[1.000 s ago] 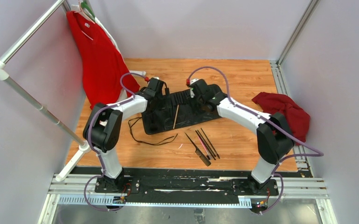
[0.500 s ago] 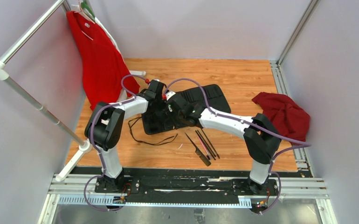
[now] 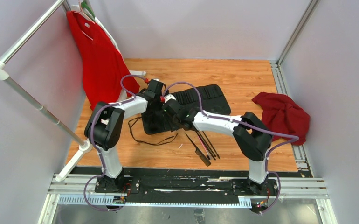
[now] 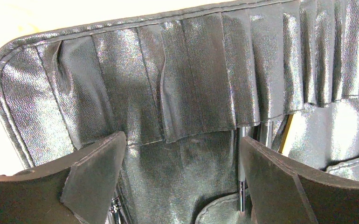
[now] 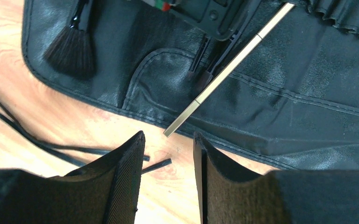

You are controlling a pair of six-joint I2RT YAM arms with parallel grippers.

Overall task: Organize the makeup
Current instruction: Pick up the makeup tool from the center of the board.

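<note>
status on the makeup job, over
left tool open over case slots. right tool open, empty, at gold pencil tip. loose brushes on table. cord nearby.

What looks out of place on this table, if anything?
A gold stick lies slanted across the black case, its upper end in a slot, its tip at the case's edge. Several thin brushes lie loose on the wooden table beside the case.

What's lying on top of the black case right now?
On the case: a fluffy brush, a gold stick and two dark brush tips, whose handles run under the left gripper, hidden.
</note>
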